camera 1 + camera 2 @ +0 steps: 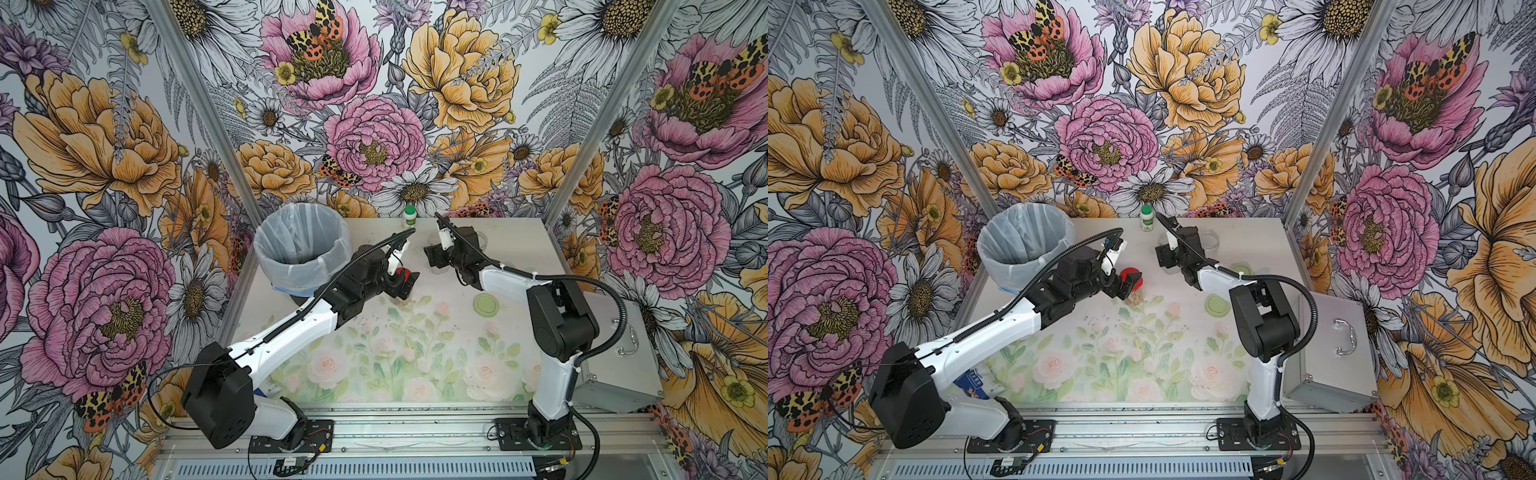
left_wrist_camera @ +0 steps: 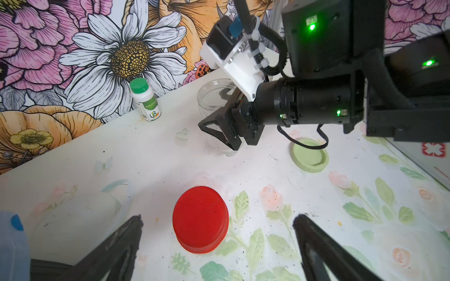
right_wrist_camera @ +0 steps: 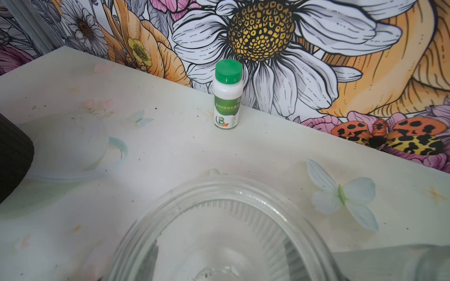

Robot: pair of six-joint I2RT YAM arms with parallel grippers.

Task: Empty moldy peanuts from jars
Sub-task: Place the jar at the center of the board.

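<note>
Floral wallpaper surrounds a bench with a pale rose-printed cover. The left end effector is spread wide, its fingers higher than the red-lidded jar without touching it. Moldy peanuts show through the glass below the lid. The right end effector is clamped around an open glass jar, which is held upright and empty just above the bench near a white vitamin bottle.

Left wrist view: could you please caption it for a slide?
Open left gripper frames the red-lidded jar; right gripper at an empty jar.
</note>
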